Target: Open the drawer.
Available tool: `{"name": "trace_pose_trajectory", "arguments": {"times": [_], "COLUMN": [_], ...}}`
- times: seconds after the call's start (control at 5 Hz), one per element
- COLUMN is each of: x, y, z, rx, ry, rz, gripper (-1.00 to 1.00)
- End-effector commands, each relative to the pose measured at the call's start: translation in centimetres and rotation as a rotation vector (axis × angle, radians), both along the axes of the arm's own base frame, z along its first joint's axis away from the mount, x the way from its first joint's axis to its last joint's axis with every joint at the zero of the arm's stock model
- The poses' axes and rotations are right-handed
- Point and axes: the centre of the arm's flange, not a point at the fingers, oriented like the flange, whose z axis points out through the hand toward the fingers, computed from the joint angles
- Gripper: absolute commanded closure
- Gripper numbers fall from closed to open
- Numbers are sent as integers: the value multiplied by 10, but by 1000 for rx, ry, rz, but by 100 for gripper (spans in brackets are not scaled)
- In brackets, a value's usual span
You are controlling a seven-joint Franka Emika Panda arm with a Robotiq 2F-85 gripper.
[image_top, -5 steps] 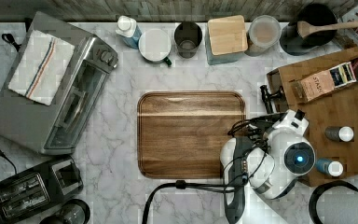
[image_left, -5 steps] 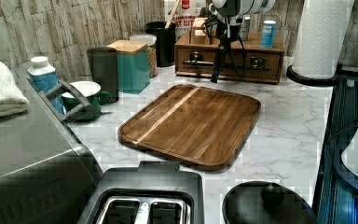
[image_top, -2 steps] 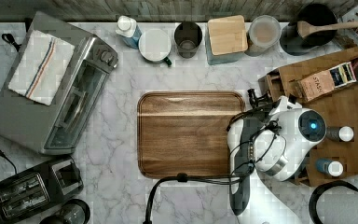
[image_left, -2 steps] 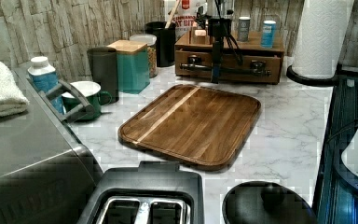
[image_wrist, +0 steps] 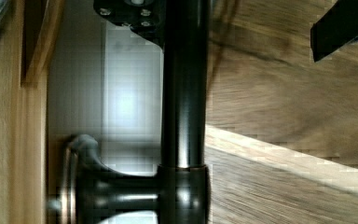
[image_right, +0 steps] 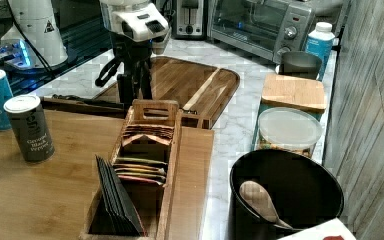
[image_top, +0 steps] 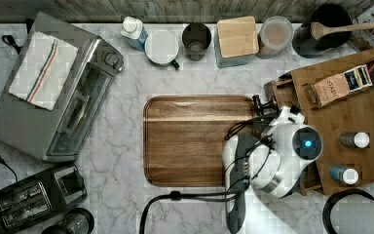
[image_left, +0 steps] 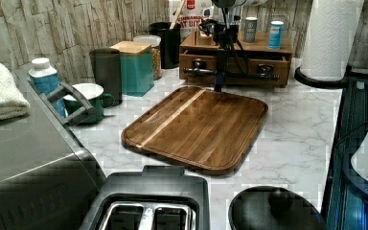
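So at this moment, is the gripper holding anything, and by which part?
The gripper is at the drawer handle's black bar, between its two brackets. Its fingers are not closed on the bar.

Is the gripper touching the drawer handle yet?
Cannot tell. In the left view the gripper overlaps the drawer's handle; in the wrist view the bar runs close by, contact unclear.

arm [image_top: 277, 156]: white shell | blue LED | blk cables | hand [image_left: 220, 57]: blk, w/ screws
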Motion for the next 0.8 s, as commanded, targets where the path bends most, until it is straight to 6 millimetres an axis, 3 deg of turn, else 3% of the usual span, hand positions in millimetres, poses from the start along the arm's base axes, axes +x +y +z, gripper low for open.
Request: {"name": "trace_pose_trajectory", "arguments": {"times": [0.2, 0.4, 0.8], "x": [-59, -67, -67], "y": [194, 215, 215], "z": [-24, -23, -23], "rx": [77, 52, 52], "ry": [157, 113, 113], "rz": [175, 186, 186], "gripper": [-100, -100, -100]}}
